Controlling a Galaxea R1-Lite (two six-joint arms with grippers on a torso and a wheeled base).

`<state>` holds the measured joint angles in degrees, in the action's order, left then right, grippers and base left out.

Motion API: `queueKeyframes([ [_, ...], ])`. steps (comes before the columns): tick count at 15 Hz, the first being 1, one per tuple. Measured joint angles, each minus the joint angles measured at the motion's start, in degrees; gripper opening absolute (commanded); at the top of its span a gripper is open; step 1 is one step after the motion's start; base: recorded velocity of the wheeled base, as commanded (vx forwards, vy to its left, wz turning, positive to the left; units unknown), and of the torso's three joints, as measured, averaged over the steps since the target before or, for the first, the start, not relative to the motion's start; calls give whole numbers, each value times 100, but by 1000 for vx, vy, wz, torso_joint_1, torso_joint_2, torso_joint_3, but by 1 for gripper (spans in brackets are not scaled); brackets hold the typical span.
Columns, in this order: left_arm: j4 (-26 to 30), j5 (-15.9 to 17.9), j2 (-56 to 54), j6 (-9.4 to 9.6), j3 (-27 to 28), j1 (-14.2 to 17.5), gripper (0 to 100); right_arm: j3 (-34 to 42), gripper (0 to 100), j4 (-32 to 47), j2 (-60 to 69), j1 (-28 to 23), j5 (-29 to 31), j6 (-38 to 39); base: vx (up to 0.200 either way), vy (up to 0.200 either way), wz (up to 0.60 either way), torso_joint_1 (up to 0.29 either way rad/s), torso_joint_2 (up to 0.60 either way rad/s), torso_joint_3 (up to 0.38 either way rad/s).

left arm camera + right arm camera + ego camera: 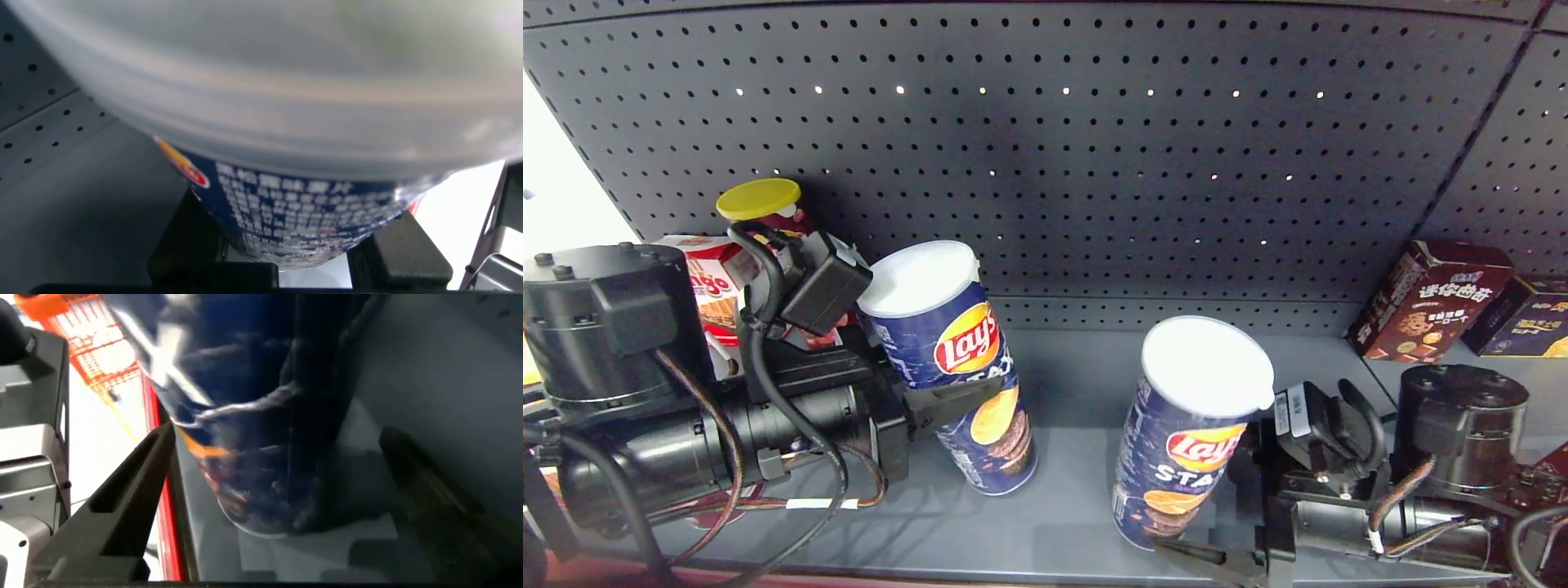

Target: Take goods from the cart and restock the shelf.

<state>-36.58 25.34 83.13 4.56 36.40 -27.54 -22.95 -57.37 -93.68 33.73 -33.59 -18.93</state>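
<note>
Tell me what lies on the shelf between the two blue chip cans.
Nothing: in the head view, only bare grey shelf board separates the tilted left chip can from the right chip can.

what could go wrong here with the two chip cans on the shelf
1. The left chip can sits tilted in the left end effector. If it were let go at this angle, it would probably fall over and roll instead of standing.
2. The right chip can stands close to the front edge of the shelf, between the fingers of the open right end effector. A finger could clip it on retreat and knock it off.
</note>
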Motion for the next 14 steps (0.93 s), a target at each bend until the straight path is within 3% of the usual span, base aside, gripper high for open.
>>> queueKeyframes([
  [7, -12, -2, 11, 0, 15, -24, 0, 424, 100, 35, 1690, -692, 41, 150, 0, 0, 0, 0, 0, 0],
  [9, -12, -2, 9, 0, 56, -22, 0, 471, 100, 74, 2194, -830, 575, 240, 0, 0, 0, 0, 0, 0],
  [12, -15, -2, -5, 0, 100, -21, 0, 645, 100, 228, 2985, -872, 1965, 413, 0, 0, 0, 0, 0, 0],
  [14, -15, -6, -16, 0, 111, -5, 0, 835, 100, 649, 3613, -872, 2409, 462, 0, 0, 0, 0, 0, 0],
])
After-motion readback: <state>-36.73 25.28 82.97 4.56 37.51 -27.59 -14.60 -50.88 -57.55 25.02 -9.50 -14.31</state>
